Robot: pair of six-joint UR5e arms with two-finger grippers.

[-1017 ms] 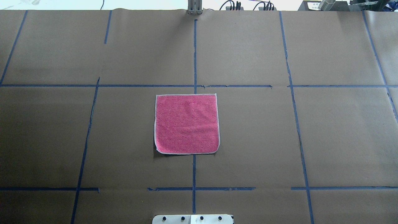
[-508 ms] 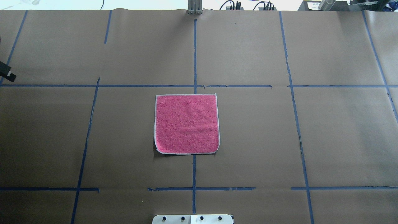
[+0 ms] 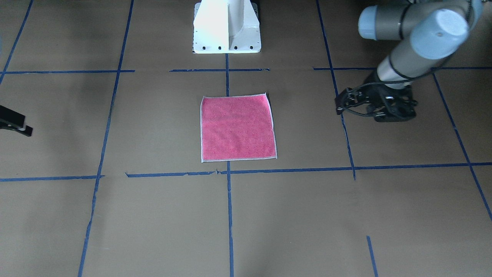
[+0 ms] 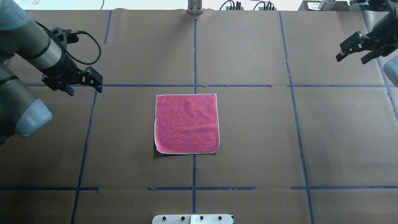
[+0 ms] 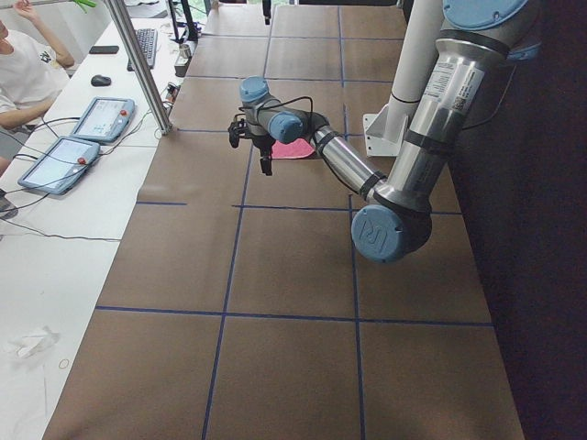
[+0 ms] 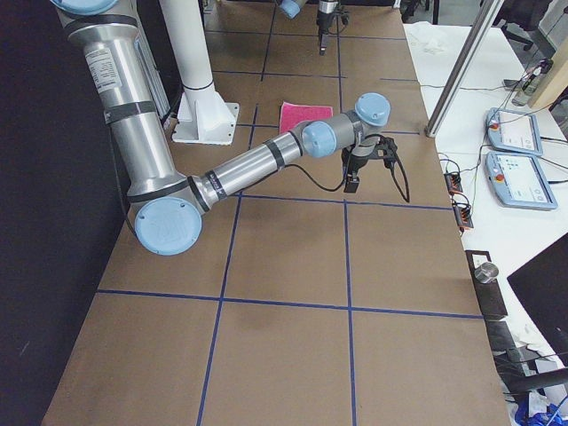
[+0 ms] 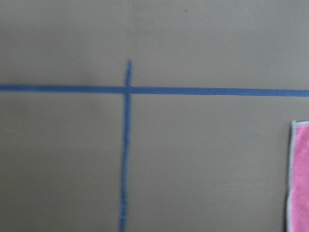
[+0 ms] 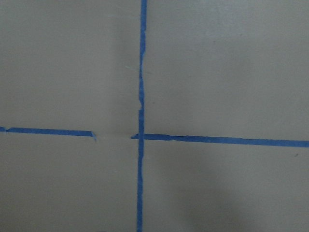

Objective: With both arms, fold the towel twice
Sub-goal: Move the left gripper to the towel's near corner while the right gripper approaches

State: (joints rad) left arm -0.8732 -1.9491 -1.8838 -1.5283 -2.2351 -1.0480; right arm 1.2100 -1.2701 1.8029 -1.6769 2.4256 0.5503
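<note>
Left gripper and right gripper newly arrived, both spread open and empty, towel flat between them, well apart

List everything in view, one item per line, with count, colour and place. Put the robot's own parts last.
towel: one, pink with pale edging, lying flat at the table's middle.
table cover: one, brown, over the whole table.
tape lines: many, blue, a grid across the cover.
pedestal: one, white, at the robot's edge, in line with the towel.
tablets: two, grey-framed, on the white bench beyond the table.
person: one, white shirt, at that bench.
left arm: one, grey-silver with blue caps, left of the towel.
right arm: one, same colours, right of the towel.
left tool: one, black, open, clear of the towel.
right tool: one, black, open, far right.
</note>
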